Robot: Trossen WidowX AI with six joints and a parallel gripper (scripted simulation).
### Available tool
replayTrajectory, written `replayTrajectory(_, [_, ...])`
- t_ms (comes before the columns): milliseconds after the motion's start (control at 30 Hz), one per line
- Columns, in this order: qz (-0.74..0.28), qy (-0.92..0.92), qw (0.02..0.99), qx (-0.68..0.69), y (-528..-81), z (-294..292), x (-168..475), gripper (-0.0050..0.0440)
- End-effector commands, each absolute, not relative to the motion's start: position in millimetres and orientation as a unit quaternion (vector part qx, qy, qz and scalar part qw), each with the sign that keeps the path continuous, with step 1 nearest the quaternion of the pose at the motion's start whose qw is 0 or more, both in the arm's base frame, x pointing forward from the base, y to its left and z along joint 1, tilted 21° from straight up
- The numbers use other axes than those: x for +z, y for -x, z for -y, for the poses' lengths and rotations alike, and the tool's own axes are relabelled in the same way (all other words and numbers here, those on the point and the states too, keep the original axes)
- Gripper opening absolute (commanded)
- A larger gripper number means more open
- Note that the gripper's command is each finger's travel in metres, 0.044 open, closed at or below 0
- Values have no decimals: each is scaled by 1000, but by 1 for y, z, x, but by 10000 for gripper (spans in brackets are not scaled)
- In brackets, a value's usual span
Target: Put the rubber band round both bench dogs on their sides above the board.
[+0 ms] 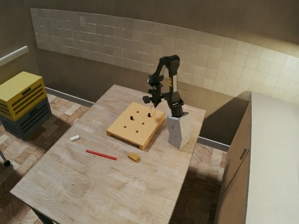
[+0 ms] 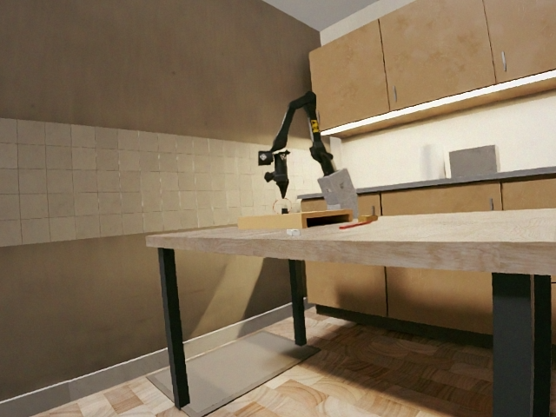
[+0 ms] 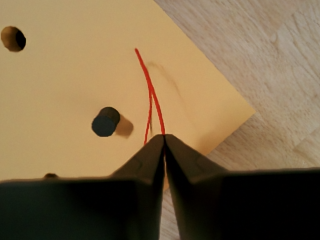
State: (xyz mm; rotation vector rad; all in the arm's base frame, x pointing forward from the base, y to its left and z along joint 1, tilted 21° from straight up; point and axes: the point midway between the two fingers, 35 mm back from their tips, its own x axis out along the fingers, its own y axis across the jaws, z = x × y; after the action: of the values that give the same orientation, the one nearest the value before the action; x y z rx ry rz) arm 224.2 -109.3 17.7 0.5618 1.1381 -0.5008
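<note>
The yellow board (image 1: 136, 124) lies flat on the table with several holes and two black bench dogs (image 1: 131, 117) (image 1: 148, 115) standing in it. My gripper (image 1: 155, 105) hangs just above the board's far right part, shut on the thin red rubber band (image 1: 152, 110). In the wrist view the band (image 3: 150, 97) hangs as a narrow loop from the shut fingertips, over the board and just right of one dog (image 3: 105, 121), apart from it. In the side view the band (image 2: 281, 206) dangles as a loop from the shut gripper, above the board (image 2: 294, 220).
A white cylinder (image 1: 74, 137), a red stick (image 1: 101, 154) and a tan block (image 1: 133, 157) lie on the table in front of the board. The arm's grey base (image 1: 179, 131) stands right of the board. A yellow and grey crate (image 1: 21, 103) stands on the floor at left.
</note>
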Motion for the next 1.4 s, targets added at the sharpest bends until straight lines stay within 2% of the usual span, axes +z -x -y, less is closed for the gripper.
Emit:
replayTrajectory(0, [-525, -259, 777, -232, -230, 105, 11, -50])
replayTrajectory(633, [-525, -260, 777, -232, -243, 89, -12, -50])
replayTrajectory(1367, [-521, -260, 780, -231, -265, 70, -5, -50])
